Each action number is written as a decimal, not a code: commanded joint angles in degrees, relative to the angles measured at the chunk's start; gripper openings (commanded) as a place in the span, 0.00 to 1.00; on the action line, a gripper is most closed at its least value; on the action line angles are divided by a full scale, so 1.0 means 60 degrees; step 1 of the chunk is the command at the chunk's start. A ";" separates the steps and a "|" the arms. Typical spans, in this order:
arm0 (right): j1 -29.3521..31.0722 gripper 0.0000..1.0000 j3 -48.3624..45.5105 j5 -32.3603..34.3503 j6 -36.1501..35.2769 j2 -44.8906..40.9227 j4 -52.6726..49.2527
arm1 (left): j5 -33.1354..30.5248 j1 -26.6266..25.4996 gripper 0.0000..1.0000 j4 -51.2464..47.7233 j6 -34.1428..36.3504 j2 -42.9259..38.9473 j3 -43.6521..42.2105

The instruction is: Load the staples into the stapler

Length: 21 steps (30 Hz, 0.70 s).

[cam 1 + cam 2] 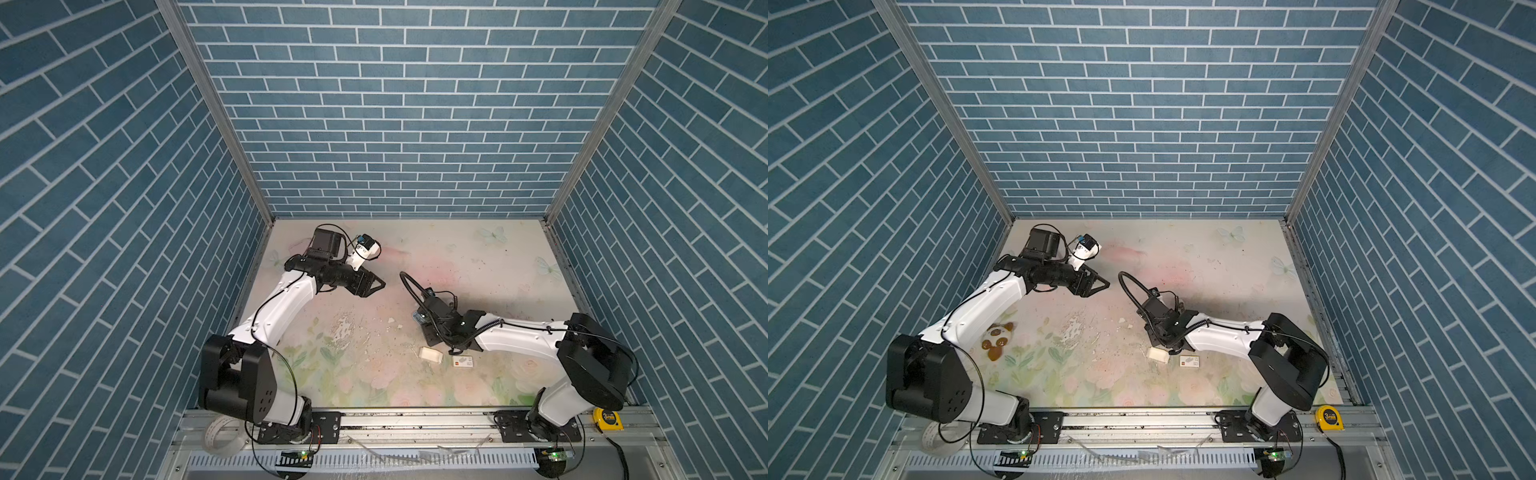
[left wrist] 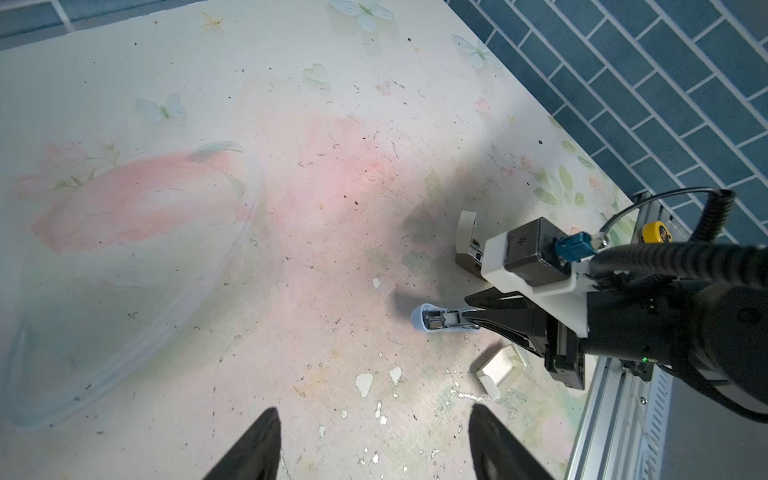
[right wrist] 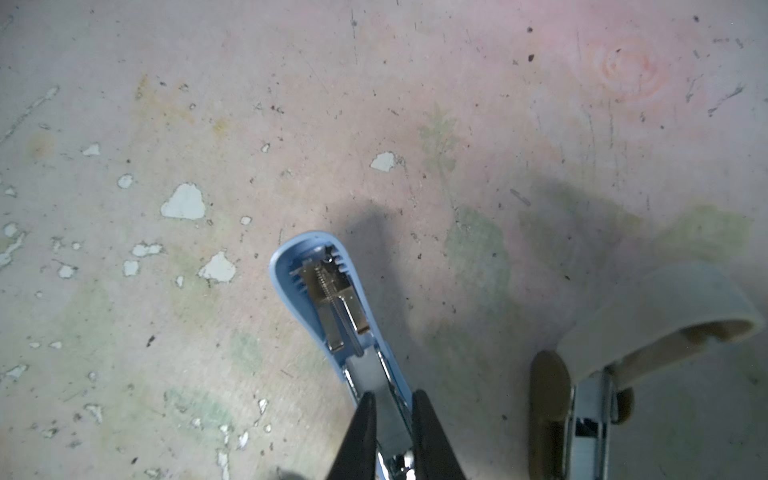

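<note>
Two white paper things lie nearest the front edge of the table (image 1: pixel 457 257): a small white tray (image 1: pixel 430 355) and, at its 3 o'clock in a top view, a white sleeve with a red mark (image 1: pixel 463 362). I see no dark staples in the tray, so they may be gone from it or too small to spot. A bit farther back, at the tray's 12 o'clock, the right gripper (image 3: pixel 393 395) is pressed in tight. It pinches the shiny metal middle of the blue stapler (image 3: pixel 316 282), which lies open on the table with its lid flat and its spring showing. A grey piece (image 3: pixel 368 374) sits between the fingers (image 3: pixel 357 436); I cannot tell if it is staples or part of the stapler. The grip is thin, so the stapler could twist or slip out, and the lid could flop shut. A cream stapler (image 3: pixel 648 307) sits just beside it, open too, and a sideways move could bump it. Farthest back, at about 10 o'clock from the blue stapler, the left gripper (image 2: pixel 374 411) is spread wide and holds nothing. It is well apart, so nothing pins the stapler down if the right gripper pushes or pulls.
</note>
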 commanded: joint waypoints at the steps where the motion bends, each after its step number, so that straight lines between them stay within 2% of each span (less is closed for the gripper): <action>1: -0.0043 0.19 0.0327 0.0131 -0.0258 -0.0107 -0.0129 | 0.0052 0.0074 0.73 0.0016 0.0040 -0.0214 -0.0105; 9: -0.0058 0.20 0.0572 -0.0014 -0.0325 0.0527 -0.0009 | 0.0067 0.0074 0.73 0.0019 0.0040 -0.0214 -0.0152; 21: -0.0072 0.20 0.0441 -0.0043 -0.0252 0.0580 -0.0138 | 0.0082 0.0074 0.73 0.0050 0.0029 -0.0217 -0.0168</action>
